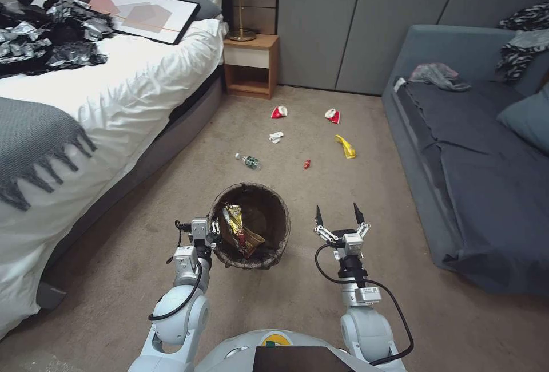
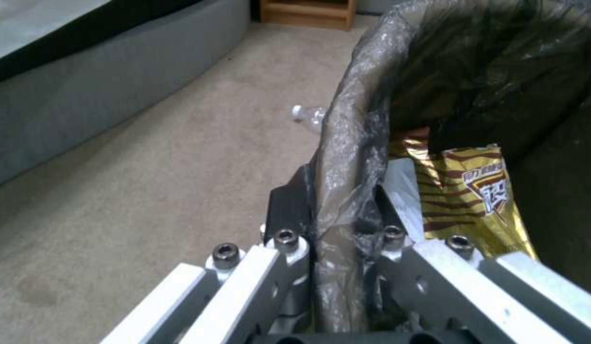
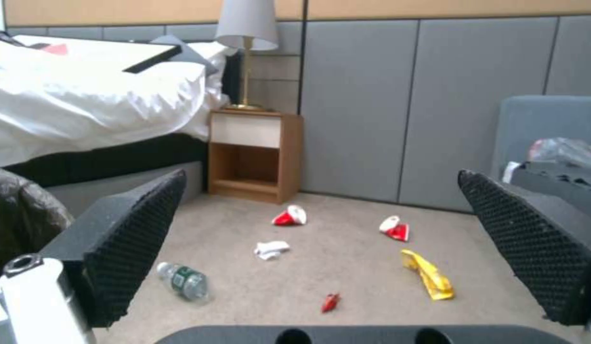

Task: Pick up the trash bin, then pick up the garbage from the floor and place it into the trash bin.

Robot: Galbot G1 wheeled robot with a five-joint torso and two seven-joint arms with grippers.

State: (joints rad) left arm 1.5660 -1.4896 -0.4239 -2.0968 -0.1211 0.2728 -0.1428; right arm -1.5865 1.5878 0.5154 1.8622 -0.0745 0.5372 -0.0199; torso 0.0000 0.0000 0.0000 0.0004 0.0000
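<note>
the left gripper [image 1: 213,234] is clamped on the near-left rim of the trash bin [image 1: 250,226], one finger outside the wall and the other inside, pinching the brown bag liner [image 2: 346,157] folded over the edge. just past the inner finger, inside the bin, lies a gold snack bag [image 2: 477,200] with dark stripes. level with it, the right gripper [image 1: 338,218] hangs over the carpet [image 1: 400,280] with its fingers spread wide and nothing between them; the bin sits just to the left of its left fingertip. beyond the open fingers the garbage lies scattered on the floor: a clear green-labelled bottle [image 3: 184,282] nearest the left fingertip, a small red scrap [image 3: 330,302] roughly between the two tips, and a yellow wrapper [image 3: 428,281] toward the right fingertip. farther out is a white tissue [image 3: 270,249], then two crumpled red-and-white wrappers [image 3: 290,216], well apart from each other. behind them stand a wooden nightstand [image 3: 254,157] and a lamp [image 3: 247,52], with the bed [image 1: 114,97] to the left and a grey sofa [image 1: 474,189] to the right.
</note>
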